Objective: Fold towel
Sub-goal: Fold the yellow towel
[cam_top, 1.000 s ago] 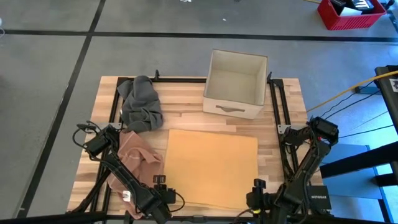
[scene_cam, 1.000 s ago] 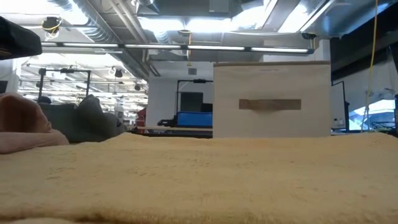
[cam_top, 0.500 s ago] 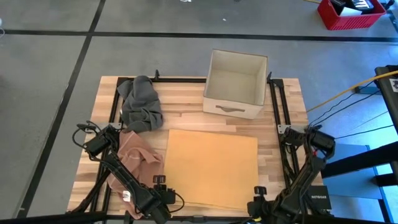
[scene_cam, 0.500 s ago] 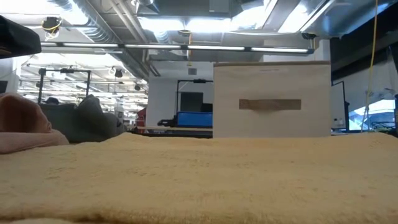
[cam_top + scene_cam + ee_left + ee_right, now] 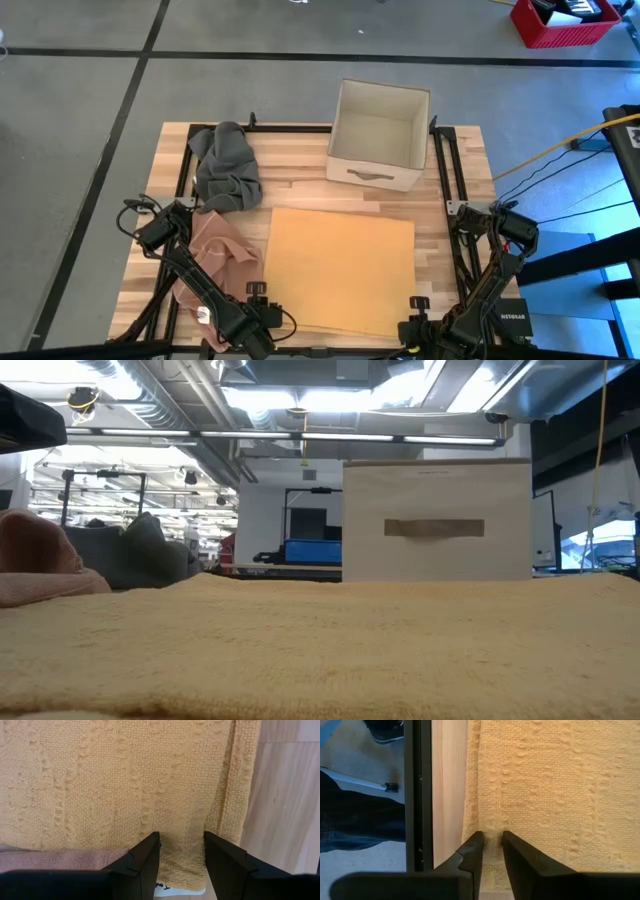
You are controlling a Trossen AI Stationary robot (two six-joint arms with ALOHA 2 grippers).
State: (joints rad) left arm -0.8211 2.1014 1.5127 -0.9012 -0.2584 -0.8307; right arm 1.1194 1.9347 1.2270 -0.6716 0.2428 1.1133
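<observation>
The yellow towel (image 5: pixel 340 270) lies flat on the wooden table (image 5: pixel 300 190), and it fills the foreground of the low view (image 5: pixel 320 650). My left gripper (image 5: pixel 262 315) stands at the towel's near left corner, part open around a strip of the cloth (image 5: pixel 181 835). My right gripper (image 5: pixel 412 318) stands at the near right corner. Its fingers are drawn close on a thin ridge of the towel (image 5: pixel 493 834). Both grippers point steeply down. My left gripper has a raised strip of the towel near its near left corner (image 5: pixel 182 852) between its two parted fingers, coming from above. One layer or several, I cannot tell. The rest of the towel lies flat and slack on the table. My right gripper is closing on a narrow ridge of towel close to the right side edge, at the near right corner (image 5: pixel 493 827). Its fingers point down from above. The cloth around the ridge lies flat on the table.
A pink cloth (image 5: pixel 215 255) lies crumpled left of the towel, under the left arm. A grey cloth (image 5: pixel 225 165) lies beyond the pink one. An open white box (image 5: pixel 378 135) stands at the far side. Black rails (image 5: pixel 417 795) run along the table's sides. A person's leg (image 5: pixel 355 820) shows past the near edge.
My right arm has sunk toward the towel's near right corner, its elbow dropping lower. The towel has stayed flat where it was.
</observation>
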